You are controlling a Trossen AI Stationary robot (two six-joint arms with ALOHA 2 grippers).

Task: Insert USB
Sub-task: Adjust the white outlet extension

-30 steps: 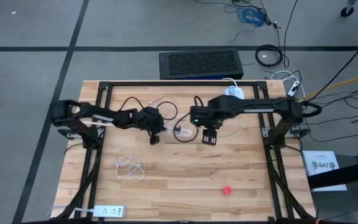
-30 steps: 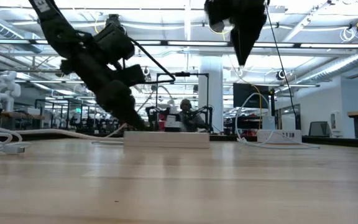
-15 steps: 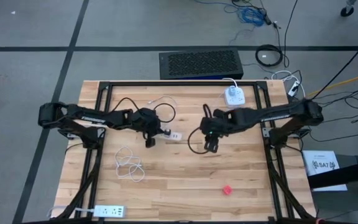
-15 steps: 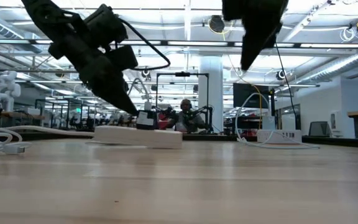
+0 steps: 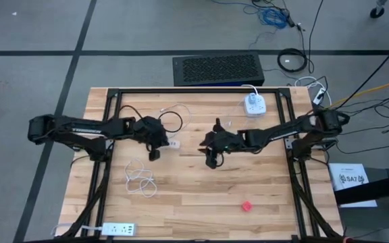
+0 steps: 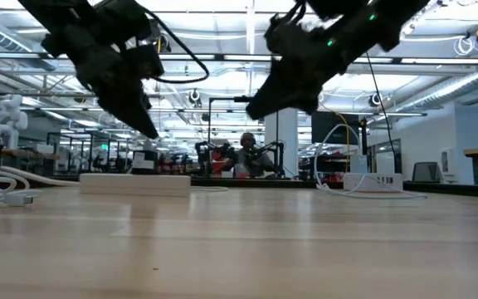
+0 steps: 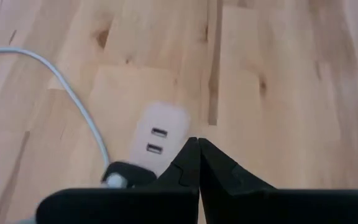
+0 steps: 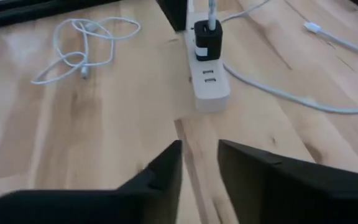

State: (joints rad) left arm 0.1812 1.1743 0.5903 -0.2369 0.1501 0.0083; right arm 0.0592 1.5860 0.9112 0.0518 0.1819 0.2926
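Note:
A white power strip (image 5: pixel 173 142) lies flat on the wooden table, with two USB ports (image 7: pixel 156 140) on top and a black plug (image 8: pixel 207 37) in its end. My left gripper (image 5: pixel 154 154) is shut and hangs above the strip's near left side, clear of it in the low view (image 6: pixel 150 131). My right gripper (image 5: pixel 212 162) is open and empty. It slants down toward the strip from the table's right, a short way off (image 8: pixel 199 158). A coiled white cable (image 5: pixel 140 179) lies on the near left. Another white cable's connector (image 8: pixel 312 27) rests beyond the strip.
A small red thing (image 5: pixel 247 206) lies near the front right. A second white power strip (image 5: pixel 117 229) sits at the near left corner, and a white adapter (image 5: pixel 253 102) at the far edge. Bare wood stretches between the strip and the near edge.
My left gripper has risen and drawn back toward the table's left edge. The white strip has slid along the table to the left with it. My right gripper has come down, moved left toward the strip and tipped from pointing straight down to a forward slant.

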